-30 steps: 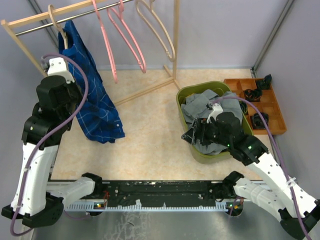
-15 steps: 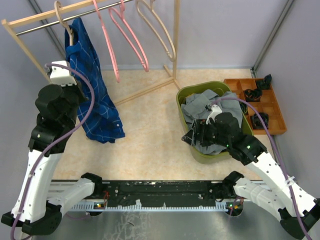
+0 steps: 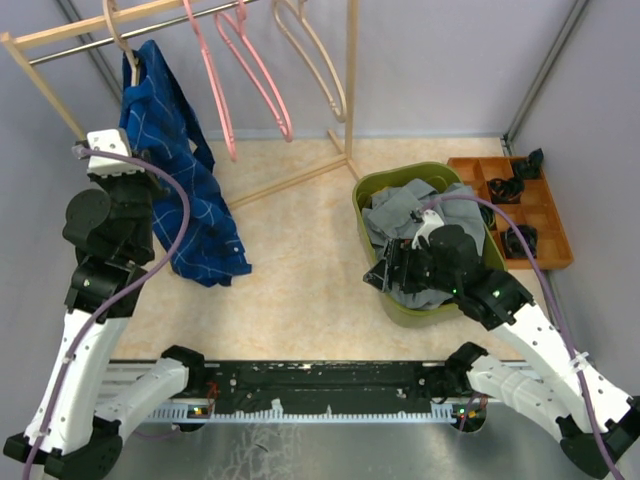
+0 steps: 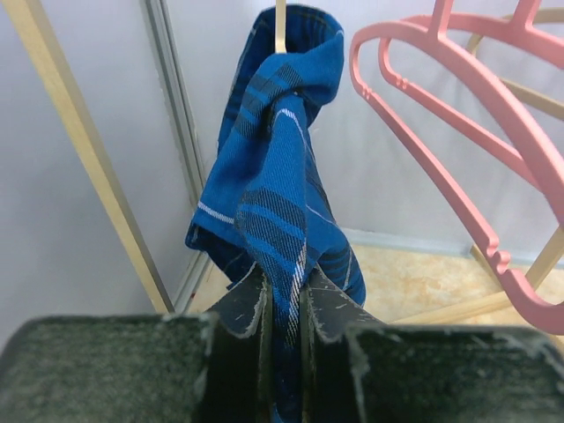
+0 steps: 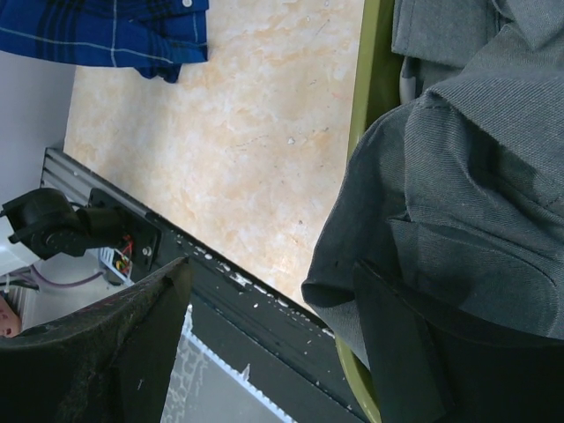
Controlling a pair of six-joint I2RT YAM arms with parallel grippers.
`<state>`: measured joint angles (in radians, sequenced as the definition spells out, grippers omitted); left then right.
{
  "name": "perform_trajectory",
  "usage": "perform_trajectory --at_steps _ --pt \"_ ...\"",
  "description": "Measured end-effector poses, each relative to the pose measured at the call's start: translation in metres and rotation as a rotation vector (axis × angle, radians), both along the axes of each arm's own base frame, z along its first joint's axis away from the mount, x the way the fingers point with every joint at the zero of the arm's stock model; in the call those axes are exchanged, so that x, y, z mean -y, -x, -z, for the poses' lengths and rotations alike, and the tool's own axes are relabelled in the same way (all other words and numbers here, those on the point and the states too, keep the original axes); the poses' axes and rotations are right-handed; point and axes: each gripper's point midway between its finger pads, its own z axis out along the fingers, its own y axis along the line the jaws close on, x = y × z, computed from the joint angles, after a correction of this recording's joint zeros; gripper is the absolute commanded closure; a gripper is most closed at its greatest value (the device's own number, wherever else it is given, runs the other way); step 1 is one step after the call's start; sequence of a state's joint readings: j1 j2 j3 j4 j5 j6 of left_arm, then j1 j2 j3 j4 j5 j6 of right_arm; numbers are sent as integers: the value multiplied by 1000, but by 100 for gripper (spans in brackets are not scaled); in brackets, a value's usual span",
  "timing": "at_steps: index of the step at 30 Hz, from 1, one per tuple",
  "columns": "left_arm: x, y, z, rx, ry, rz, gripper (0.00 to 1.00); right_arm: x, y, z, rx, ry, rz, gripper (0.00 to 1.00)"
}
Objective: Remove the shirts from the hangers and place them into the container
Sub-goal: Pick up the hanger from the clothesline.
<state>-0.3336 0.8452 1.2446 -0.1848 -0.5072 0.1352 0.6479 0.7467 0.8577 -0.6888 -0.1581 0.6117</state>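
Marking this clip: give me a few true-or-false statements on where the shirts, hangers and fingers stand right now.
1. The left fingers are shut on the blue shirt. True.
2. The blue shirt is already off its hanger. False: it hangs from a pale hanger.
3. A grey shirt lies in the container. True.
4. The right fingers are clamped on the grey shirt. False: they stand open at the container's near rim.
5. The pink hangers carry shirts. False: they are bare.
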Motion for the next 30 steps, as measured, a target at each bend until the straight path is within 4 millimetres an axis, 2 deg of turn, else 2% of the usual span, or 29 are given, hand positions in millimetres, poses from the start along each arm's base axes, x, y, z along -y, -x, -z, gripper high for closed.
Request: perform_trajectory --at_steps 5,14,23,27,30 --pt "-6 19 -10 50 24 2 100 -1 -1 2 -9 2 2 26" --pt "-14 46 -14 105 72 10 100 -3 -2 6 -34 6 8 25" --pt "-5 51 -15 121 104 78 100 -3 -2 7 -41 6 8 25" --pt "-2 66 -10 145 138 124 100 -4 -2 6 -36 2 7 25" --pt "0 79 -14 175 172 161 100 -4 -2 5 -34 -2 4 25"
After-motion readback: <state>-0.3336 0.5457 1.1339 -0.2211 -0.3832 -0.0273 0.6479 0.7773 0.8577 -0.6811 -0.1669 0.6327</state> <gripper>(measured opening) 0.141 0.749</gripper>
